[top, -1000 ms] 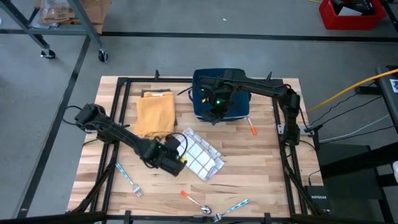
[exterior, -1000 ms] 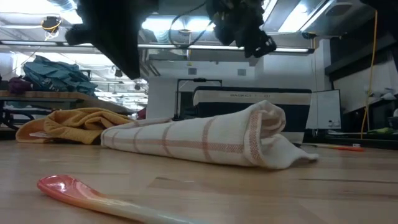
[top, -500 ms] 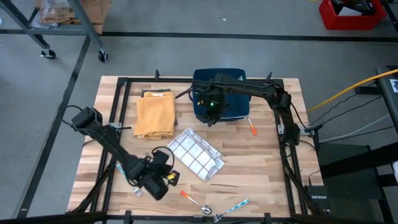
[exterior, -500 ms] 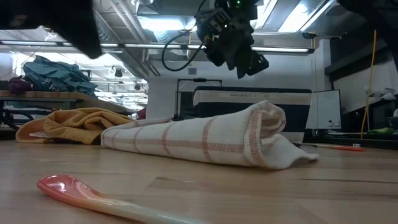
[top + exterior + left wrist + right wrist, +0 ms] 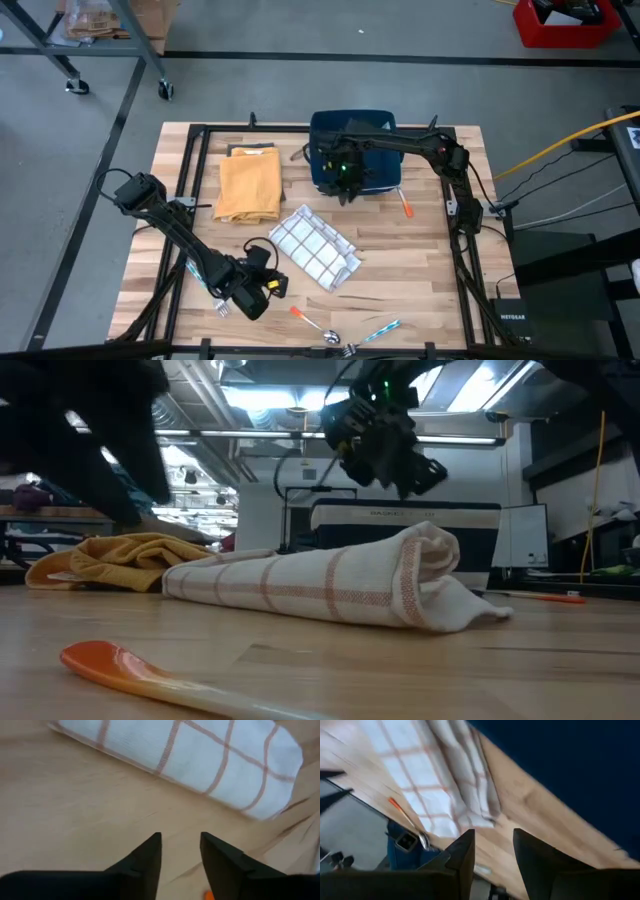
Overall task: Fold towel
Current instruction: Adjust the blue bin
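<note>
The white towel with red checks [image 5: 318, 248] lies folded on the wooden table, near its middle. In the low view the towel [image 5: 330, 585] bulges at its rolled right end. My left gripper [image 5: 274, 285] stands open just off the towel's near left side. In the left wrist view the left gripper [image 5: 181, 842] points at bare wood short of the towel [image 5: 200, 755], with nothing between its fingers. My right gripper [image 5: 345, 188] hangs open above the table, beyond the towel's far side. In the right wrist view the right gripper [image 5: 493, 842] is empty too.
A yellow cloth [image 5: 250, 183] lies at the far left and a dark blue bin [image 5: 355, 150] at the far middle. An orange pen [image 5: 406, 206], a blue-handled fork [image 5: 205, 285], an orange-handled spoon [image 5: 315, 322] and another blue utensil [image 5: 375, 333] are scattered around.
My left gripper has drawn back from the towel's near left edge, toward the table's near left, sinking and rolling its wrist. The towel lies as it did. My right gripper has come down a little over the far side of the table.
</note>
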